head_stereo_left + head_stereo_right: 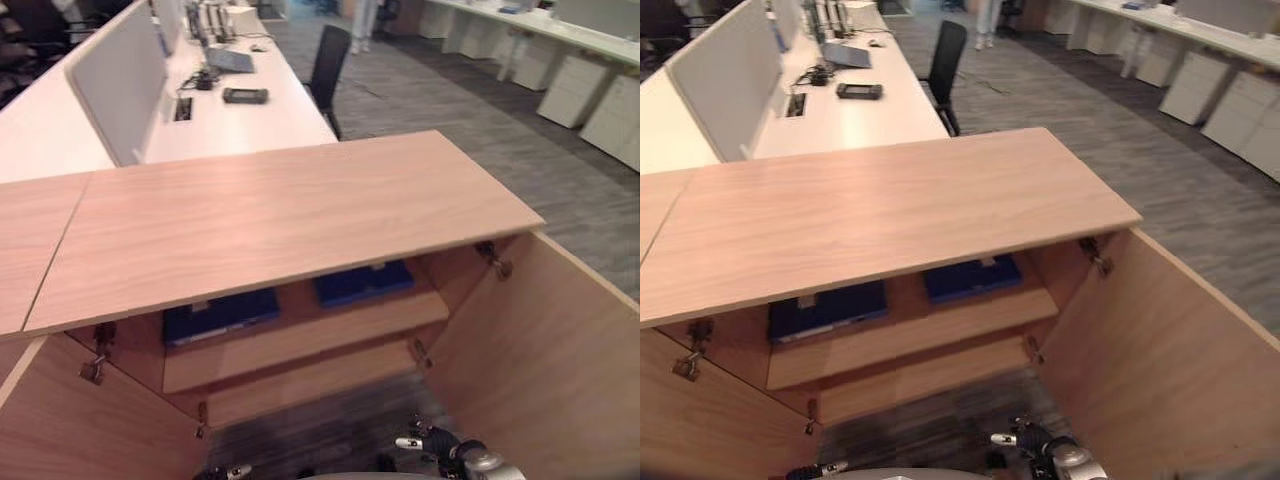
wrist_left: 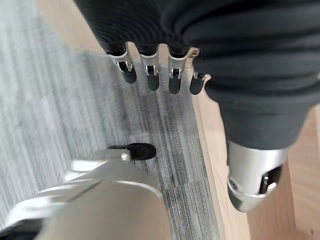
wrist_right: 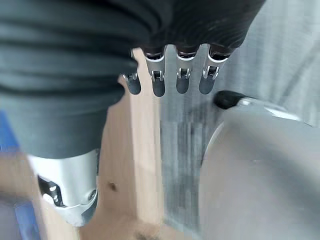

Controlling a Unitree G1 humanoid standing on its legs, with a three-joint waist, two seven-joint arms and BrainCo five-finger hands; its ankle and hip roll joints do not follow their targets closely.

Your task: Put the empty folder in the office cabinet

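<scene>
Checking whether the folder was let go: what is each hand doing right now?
Left hand: open, fingers straight, holding nothing.
Right hand: open, fingers straight, holding nothing.

Cabinet point(image 1: 290, 225) across mid-frame: light wood-grain top, doors and shelf in the same tan. Two folders on the shelf, dark blue: left folder point(image 1: 221, 315), right folder point(image 1: 363, 282). Carpet point(image 1: 480, 120) at upper right: grey, fine streaks. Desk point(image 1: 250, 120) at upper left: white, with pale grey divider panel point(image 1: 120, 80). Office chair point(image 1: 328, 62): black.
</scene>
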